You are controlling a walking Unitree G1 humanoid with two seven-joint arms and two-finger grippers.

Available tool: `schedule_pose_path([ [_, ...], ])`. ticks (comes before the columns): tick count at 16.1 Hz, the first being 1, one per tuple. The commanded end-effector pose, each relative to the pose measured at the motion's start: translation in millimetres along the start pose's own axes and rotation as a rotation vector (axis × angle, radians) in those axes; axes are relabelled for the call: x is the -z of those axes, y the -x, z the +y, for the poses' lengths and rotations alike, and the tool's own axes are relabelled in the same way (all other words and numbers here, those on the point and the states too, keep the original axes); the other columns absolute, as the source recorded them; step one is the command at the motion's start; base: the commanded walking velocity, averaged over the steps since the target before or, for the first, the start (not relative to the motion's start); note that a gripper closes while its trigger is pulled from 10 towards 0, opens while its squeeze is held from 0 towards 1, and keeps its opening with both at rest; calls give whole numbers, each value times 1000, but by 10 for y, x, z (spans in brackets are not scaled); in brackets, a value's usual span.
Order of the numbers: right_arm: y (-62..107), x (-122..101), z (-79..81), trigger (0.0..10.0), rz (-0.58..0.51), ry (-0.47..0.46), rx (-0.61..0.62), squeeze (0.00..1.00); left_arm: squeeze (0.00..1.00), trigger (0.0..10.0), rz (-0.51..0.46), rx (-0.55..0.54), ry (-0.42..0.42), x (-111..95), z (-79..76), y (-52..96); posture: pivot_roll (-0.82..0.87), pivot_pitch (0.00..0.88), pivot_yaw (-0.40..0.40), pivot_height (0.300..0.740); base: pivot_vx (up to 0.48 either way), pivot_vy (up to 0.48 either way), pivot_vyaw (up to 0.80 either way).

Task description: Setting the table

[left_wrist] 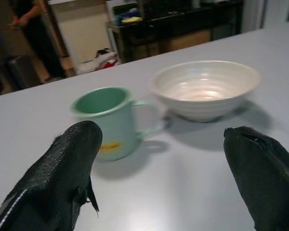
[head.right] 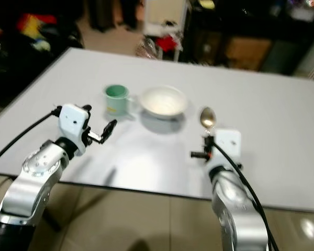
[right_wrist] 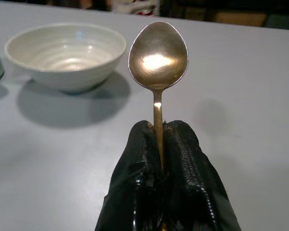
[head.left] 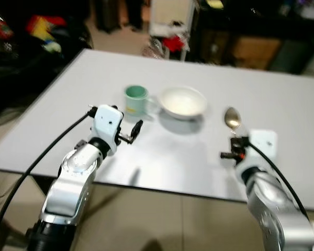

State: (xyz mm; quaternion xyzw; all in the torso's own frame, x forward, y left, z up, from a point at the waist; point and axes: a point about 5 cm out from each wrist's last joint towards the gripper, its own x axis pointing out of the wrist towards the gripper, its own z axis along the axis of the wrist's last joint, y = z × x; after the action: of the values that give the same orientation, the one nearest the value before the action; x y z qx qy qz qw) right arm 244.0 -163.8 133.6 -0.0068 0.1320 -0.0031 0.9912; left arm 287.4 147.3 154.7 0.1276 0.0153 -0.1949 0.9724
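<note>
Grey flat tabletop (head.left: 282, 99), near edge toward robot. Pale green ceramic mug (head.left: 136, 100) w/ yellow mark stands upright just left of cream ribbed ceramic bowl (head.left: 183, 102); handle points toward bowl, the two close, can't tell if touching.

R gripper (right_wrist: 160, 144): silver arm comes up from lower right, forearm angled in over table edge, wrist roughly level. Black fingers pressed together, pinching thin handle of brass-coloured metal spoon (right_wrist: 158, 57). Spoon sticks out fwd past fingertips, bowl end facing up, to right of cream bowl, apart from it, well above the tabletop.

L gripper (head.left: 132, 132): arm bent at elbow, reaching up from lower left, wrist over near part of table, pointing toward mug. Fingers (left_wrist: 62, 163) spread wide, holding nothing, short of mug.
</note>
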Motion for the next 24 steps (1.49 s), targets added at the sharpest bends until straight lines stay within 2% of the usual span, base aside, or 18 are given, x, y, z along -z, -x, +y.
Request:
schedule_pose_path([
  [1,-11,84,-55,10000,52,1,6,0,0,10000,3,35,-9,-12,-65,-15,31,0,-36,740,0,0,0],
  [4,-122,128,3,10000,111,13,-93,0,0,10000,39,108,-15,36,-110,69,37,0,-42,740,0,0,0],
  [6,-314,135,32,10000,151,44,-146,0,0,10000,106,218,-11,143,-170,147,45,0,-51,740,0,0,0],
  [7,-362,149,44,10000,166,51,-159,0,0,10000,108,252,-7,146,-197,163,45,0,-51,740,0,0,0],
  [8,-377,154,48,10000,171,53,-164,0,0,10000,106,263,-7,144,-206,168,45,0,-51,740,0,0,0],
  [12,-689,217,59,10000,239,63,-119,0,0,10000,138,358,10,150,-277,231,53,0,-53,740,0,0,0],
  [24,-927,467,62,10000,247,-10,4,0,0,10000,167,458,10,131,-312,316,73,0,-35,740,0,0,0],
])
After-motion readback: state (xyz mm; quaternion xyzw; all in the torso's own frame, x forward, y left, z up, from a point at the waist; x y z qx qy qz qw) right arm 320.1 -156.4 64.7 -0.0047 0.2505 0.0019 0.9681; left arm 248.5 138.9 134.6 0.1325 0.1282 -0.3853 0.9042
